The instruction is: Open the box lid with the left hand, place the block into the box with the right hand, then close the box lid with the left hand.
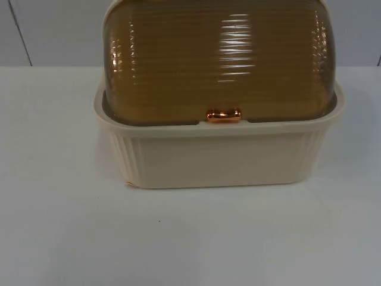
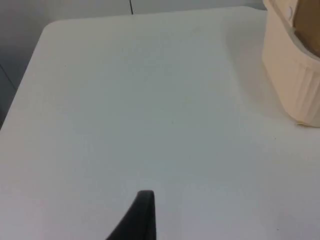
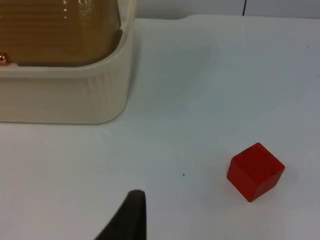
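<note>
1. Box (image 1: 220, 155): cream, ribbed; brown lid (image 1: 217, 59) shut, copper handle (image 1: 224, 115) at front rim.
2. Block (image 3: 255, 171): red, on the surface (image 3: 200, 100) well apart from the box, seen from the right wrist.
3. Left claw (image 2: 142, 220), right claw (image 3: 131, 220): above bare surface; opening cannot be told.
4. Grey wall (image 1: 53, 30) behind the surface.

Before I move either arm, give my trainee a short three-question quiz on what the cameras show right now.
1. True or false: the amber lid of the cream box is shut.
2. Where is the red block? A) in the box B) on the white table, apart from the box C) in the right end effector
3. Fill in: the lid's small handle is ____-coloured.

Key: 1 true; 2 B; 3 copper.
</note>
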Controlling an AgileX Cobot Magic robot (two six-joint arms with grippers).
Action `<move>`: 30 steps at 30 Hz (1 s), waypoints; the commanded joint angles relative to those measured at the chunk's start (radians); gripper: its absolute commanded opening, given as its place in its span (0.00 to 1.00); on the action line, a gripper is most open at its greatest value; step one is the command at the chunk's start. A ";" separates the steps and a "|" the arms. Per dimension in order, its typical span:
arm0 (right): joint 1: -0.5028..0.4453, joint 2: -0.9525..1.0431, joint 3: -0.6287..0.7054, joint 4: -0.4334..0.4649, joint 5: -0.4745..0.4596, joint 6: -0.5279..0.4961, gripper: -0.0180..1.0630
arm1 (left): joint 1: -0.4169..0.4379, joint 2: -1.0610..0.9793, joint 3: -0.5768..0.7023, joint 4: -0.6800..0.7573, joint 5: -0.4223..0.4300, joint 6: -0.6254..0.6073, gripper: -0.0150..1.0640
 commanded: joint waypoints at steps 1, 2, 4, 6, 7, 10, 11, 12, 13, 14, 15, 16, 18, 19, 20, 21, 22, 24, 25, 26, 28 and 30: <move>-0.002 -0.003 -0.011 0.002 -0.008 0.001 0.99 | -0.006 -0.005 -0.003 0.003 -0.003 -0.019 0.98; -0.002 -0.003 -0.022 0.002 -0.008 0.011 0.99 | -0.006 -0.004 -0.018 0.003 0.001 -0.036 0.98; -0.002 -0.003 -0.063 0.002 -0.008 0.018 0.99 | -0.006 0.045 -0.067 0.003 -0.003 -0.045 0.98; -0.002 0.015 -0.088 0.002 -0.008 0.018 0.99 | -0.006 0.076 -0.094 0.006 -0.013 -0.045 0.98; -0.002 0.059 -0.125 0.001 -0.008 0.018 0.99 | -0.006 0.126 -0.150 0.019 -0.034 -0.045 0.98; -0.002 0.121 -0.171 -0.001 -0.008 0.018 0.99 | -0.006 0.189 -0.204 0.029 -0.060 -0.045 0.98; -0.002 0.188 -0.215 -0.001 -0.010 0.009 0.99 | -0.006 0.247 -0.263 0.039 -0.095 -0.045 0.98; -0.002 0.225 -0.250 -0.001 -0.014 -0.008 0.99 | -0.006 0.288 -0.303 0.046 -0.117 -0.045 0.98; -0.002 0.268 -0.285 -0.001 -0.021 -0.023 0.99 | -0.006 0.329 -0.340 0.051 -0.146 -0.045 0.98; -0.002 0.309 -0.320 -0.003 -0.032 -0.044 0.99 | -0.006 0.361 -0.370 0.060 -0.172 -0.045 0.98; -0.002 0.309 -0.320 -0.003 -0.032 -0.044 0.99 | -0.006 0.361 -0.370 0.060 -0.172 -0.045 0.98; -0.002 0.342 -0.349 -0.003 -0.045 -0.052 0.99 | -0.006 0.398 -0.404 0.066 -0.191 -0.045 0.98; -0.002 0.412 -0.415 -0.003 -0.085 -0.052 0.99 | -0.006 0.467 -0.458 0.080 -0.227 -0.045 0.98; -0.002 0.443 -0.442 -0.003 -0.100 -0.052 0.99 | -0.006 0.495 -0.482 0.082 -0.242 -0.045 0.98; -0.002 0.467 -0.472 -0.003 -0.122 -0.052 0.99 | -0.006 0.526 -0.504 0.081 -0.254 -0.045 0.98; -0.002 0.467 -0.472 -0.003 -0.122 -0.052 0.99 | -0.006 0.526 -0.504 0.081 -0.254 -0.045 0.98; -0.002 0.493 -0.500 -0.003 -0.146 -0.052 0.99 | -0.006 0.558 -0.522 0.078 -0.267 -0.045 0.98; -0.002 0.544 -0.550 -0.001 -0.179 -0.057 0.99 | -0.006 0.618 -0.546 0.078 -0.294 -0.045 0.98; -0.002 0.565 -0.576 -0.001 -0.193 -0.056 0.99 | -0.006 0.655 -0.556 0.078 -0.300 -0.045 0.98; -0.002 0.591 -0.603 -0.001 -0.200 -0.056 0.99 | -0.006 0.692 -0.564 0.077 -0.302 -0.045 0.98; -0.002 0.618 -0.624 -0.001 -0.207 -0.056 0.99 | -0.006 0.726 -0.569 0.068 -0.302 -0.029 0.98; -0.002 0.667 -0.667 -0.001 -0.216 -0.056 0.99 | -0.006 0.807 -0.575 0.042 -0.299 0.014 0.98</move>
